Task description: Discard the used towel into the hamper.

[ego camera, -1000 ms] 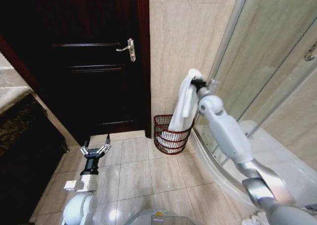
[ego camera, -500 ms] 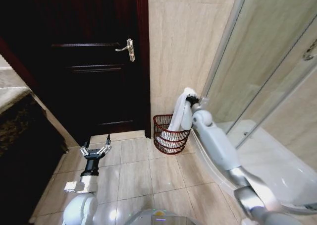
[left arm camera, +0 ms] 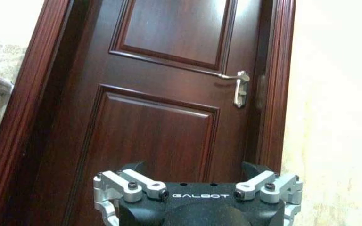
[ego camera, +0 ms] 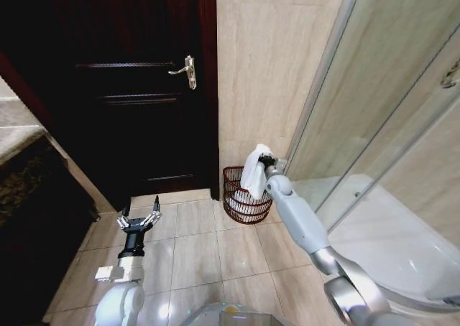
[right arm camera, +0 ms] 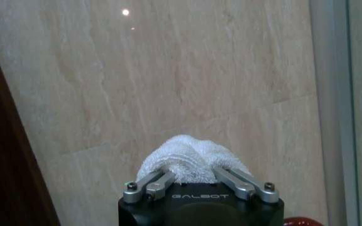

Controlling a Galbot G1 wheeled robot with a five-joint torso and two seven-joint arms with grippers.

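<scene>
Head view: my right gripper [ego camera: 263, 161] is extended over the rim of the small reddish-brown open-weave wire hamper [ego camera: 243, 197], which stands on the beige tiled floor [ego camera: 201, 250] against the beige marble-patterned wall [ego camera: 266, 60], between the dark wooden door [ego camera: 136, 89] and the glass shower enclosure [ego camera: 388, 110]. Its fingers are clamped on the white terry towel [ego camera: 254, 171]; the towel hangs from them with its lower end over the front rim of the hamper, where more white cloth lies. Right wrist view: the fingers pinch a bunched fold of the towel [right arm camera: 192, 160], with the wall behind. My left gripper [ego camera: 138, 220] is parked low over the floor, well apart from the hamper, its fingers spread wide. Left wrist view: that arm faces the door and its silver lever handle [left arm camera: 236, 84].
</scene>
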